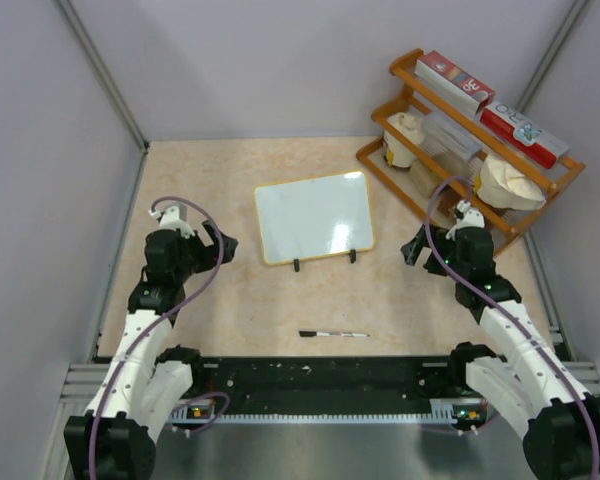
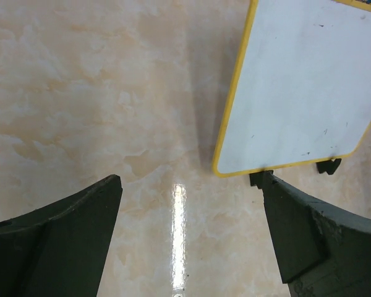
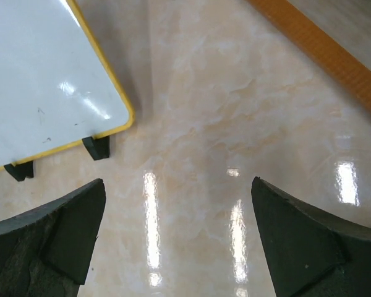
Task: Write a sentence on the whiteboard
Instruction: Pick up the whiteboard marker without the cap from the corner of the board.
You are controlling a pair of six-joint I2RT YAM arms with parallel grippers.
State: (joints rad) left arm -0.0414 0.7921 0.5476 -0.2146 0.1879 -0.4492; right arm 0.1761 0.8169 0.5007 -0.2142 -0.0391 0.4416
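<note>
The whiteboard [image 1: 313, 218], white with a thin tan frame and two black feet, lies flat mid-table and looks blank. It also shows in the left wrist view [image 2: 303, 86] and in the right wrist view [image 3: 43, 80]. A thin black-and-white marker [image 1: 333, 333] lies on the table near the front edge, below the board. My left gripper [image 1: 218, 245] is open and empty, left of the board, over bare table [image 2: 188, 210]. My right gripper [image 1: 412, 250] is open and empty, right of the board [image 3: 176, 213].
An orange wooden rack [image 1: 480, 150] stands at the back right with boxes, a clear container and pale bags; its edge shows in the right wrist view [image 3: 321, 52]. Grey walls enclose the table. A black rail [image 1: 320, 378] runs along the near edge.
</note>
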